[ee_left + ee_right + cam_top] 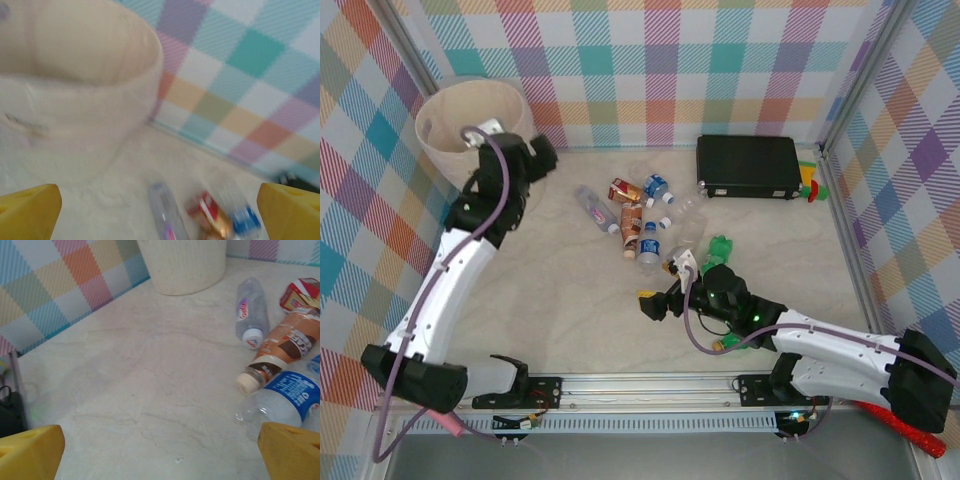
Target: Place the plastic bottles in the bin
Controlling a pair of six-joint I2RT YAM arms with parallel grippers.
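On the middle of the table (pixel 550 300) the plastic bottles (pixel 638 222) lie on their sides in a loose cluster, well apart from the bin (pixel 470 125), which stands in the far left corner.

From the right wrist we make out a clear bottle (pixel 250 310) with a white cap, a brown-labelled bottle (pixel 285 347) just beside it and a blue-labelled bottle (pixel 287 400) nearest the fingers. A green bottle (pixel 722 246) lies by the right arm.

We judge them light, thin-walled and smooth. They are likely to roll when nudged and to dent under a hard squeeze. The label band at mid-body looks the best hold, across the width, since the tapered neck would slip.

The left gripper (pixel 160 210) hangs just beside the bin's rim, jaws wide apart with nothing between them. The right gripper (pixel 160 452) hangs well above the table on the near side of the cluster, jaws equally wide and empty.

We cannot tell what lies inside the bin, as the arm covers part of its mouth. The black case (pixel 748 167) at the far right is closed.
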